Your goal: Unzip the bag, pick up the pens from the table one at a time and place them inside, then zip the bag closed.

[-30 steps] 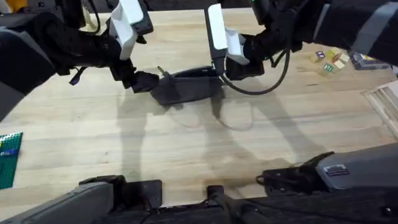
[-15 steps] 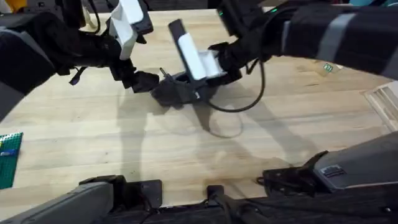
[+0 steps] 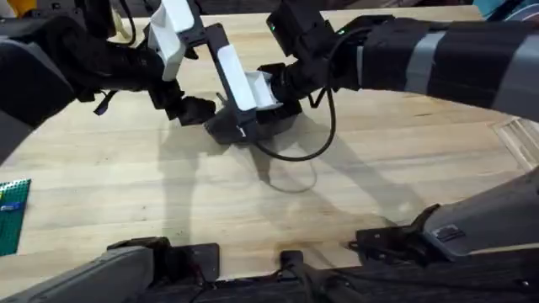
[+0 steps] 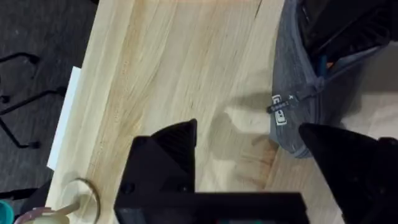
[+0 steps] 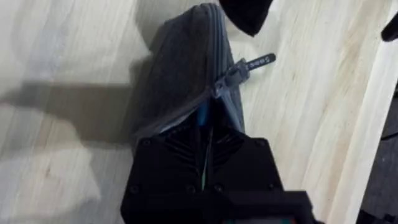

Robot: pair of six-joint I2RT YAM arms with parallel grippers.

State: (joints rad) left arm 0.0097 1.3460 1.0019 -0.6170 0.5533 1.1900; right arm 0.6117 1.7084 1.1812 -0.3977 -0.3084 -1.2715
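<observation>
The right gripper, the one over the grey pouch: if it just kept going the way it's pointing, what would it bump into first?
Most likely the bag itself. The right gripper points down along the pouch's zipper line, with the small pull tab just ahead near the rounded end. Depth is hard to judge, so it may already be touching the fabric.

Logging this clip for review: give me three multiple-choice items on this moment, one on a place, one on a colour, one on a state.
1. Where does the zipper pull tab sit?
A. at the pouch end near the left claw
B. at the middle of the pouch
C. off the pouch, on the table

2. What colour is the pouch?
A. red
B. grey
C. yellow

3. How is the left claw?
A. shut on a pen
B. shut on the tab
C. open

A: the right wrist view shows the tab at the rounded end.
B: the fabric is grey in both wrist views.
C: its fingers stand apart, one by the pouch end, on the wooden table.
</observation>
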